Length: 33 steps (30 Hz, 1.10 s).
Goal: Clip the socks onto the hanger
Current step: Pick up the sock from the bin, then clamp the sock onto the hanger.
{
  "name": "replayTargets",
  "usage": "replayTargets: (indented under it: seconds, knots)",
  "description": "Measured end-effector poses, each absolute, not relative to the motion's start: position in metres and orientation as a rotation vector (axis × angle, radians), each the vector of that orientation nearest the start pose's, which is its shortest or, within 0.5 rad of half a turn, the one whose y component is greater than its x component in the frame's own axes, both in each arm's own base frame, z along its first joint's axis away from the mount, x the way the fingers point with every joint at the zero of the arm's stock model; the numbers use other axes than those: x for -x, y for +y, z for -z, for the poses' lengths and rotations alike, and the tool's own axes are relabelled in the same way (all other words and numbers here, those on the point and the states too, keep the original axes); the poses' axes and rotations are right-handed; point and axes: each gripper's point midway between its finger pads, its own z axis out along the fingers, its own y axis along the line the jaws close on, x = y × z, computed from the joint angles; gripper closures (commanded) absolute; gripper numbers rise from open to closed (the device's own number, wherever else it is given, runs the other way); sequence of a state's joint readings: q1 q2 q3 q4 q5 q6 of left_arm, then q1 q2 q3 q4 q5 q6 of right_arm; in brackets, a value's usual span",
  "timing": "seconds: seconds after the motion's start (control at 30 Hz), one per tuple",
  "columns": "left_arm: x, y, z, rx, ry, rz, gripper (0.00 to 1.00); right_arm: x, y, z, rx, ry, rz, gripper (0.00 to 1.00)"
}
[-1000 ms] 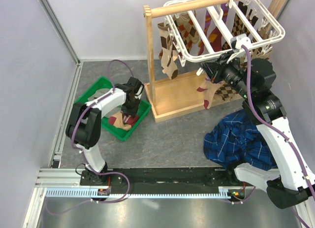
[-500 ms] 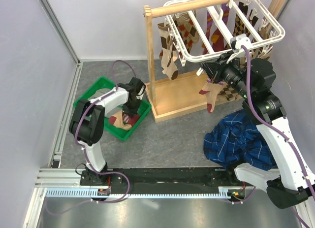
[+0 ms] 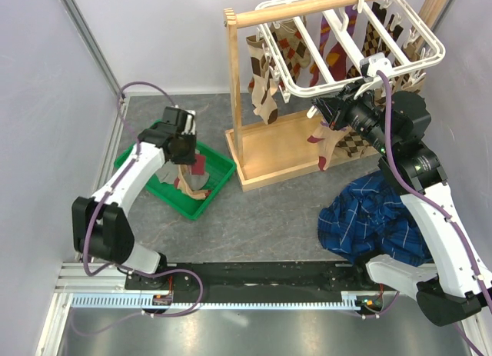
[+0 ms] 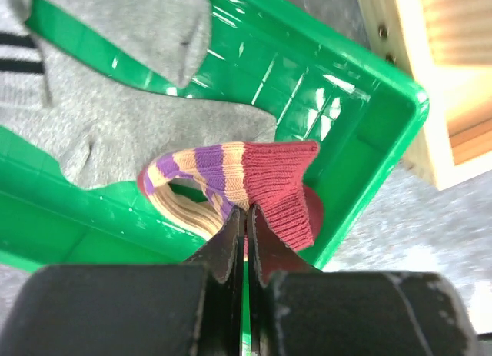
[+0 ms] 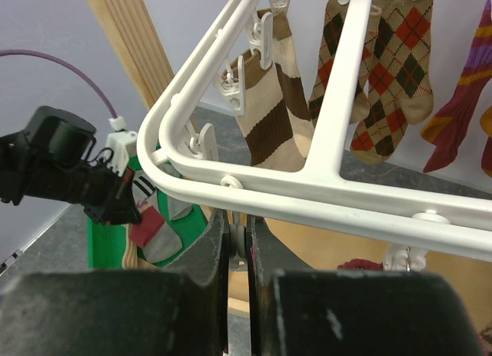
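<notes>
As the left gripper (image 4: 247, 214) hung over the green bin (image 3: 223, 176), its fingers were clamped tight on a tan sock (image 4: 231, 171) with purple bands, right by its maroon end, and it dangled over the grey socks (image 4: 115, 125) in that bin, at nine o'clock from the wooden stand (image 3: 284, 152). Up at one o'clock in the top view, the right gripper (image 5: 238, 221) was pinched on a small white clip (image 5: 237, 245) under the hanger (image 5: 330, 188), with argyle socks (image 5: 392, 71) pegged above.

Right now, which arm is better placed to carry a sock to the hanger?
Left: the left gripper is shut on a sock over the bin; the right gripper pinches the hanger.
</notes>
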<state>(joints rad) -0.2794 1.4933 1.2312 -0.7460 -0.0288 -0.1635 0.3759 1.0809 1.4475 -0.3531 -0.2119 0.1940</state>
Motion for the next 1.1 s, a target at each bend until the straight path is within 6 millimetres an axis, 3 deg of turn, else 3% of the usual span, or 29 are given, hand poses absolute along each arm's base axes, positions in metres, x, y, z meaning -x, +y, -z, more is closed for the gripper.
replayTargets:
  seconds: [0.13,0.4,0.57,0.8,0.93,1.1]
  knots:
    - [-0.336,-0.097,-0.157,-0.013,2.522,0.250,0.98,-0.307,0.169,-0.453,0.313,1.559,-0.613,0.90]
    - [-0.316,-0.147,-0.242,0.121,2.197,0.736,0.98,-0.305,0.171,-0.454,0.306,1.559,-0.634,0.90]
    - [-0.305,-0.164,-0.277,0.169,2.036,0.942,0.98,-0.304,0.173,-0.457,0.301,1.552,-0.657,0.90]
    - [-0.288,-0.198,-0.328,0.125,1.824,1.174,0.98,-0.303,0.175,-0.458,0.292,1.550,-0.677,0.91]
    - [-0.269,-0.229,-0.357,0.041,1.711,1.306,0.98,-0.303,0.176,-0.459,0.282,1.551,-0.688,0.91]
    - [-0.259,-0.263,-0.379,-0.033,1.610,1.423,0.98,-0.303,0.176,-0.459,0.274,1.553,-0.696,0.90]
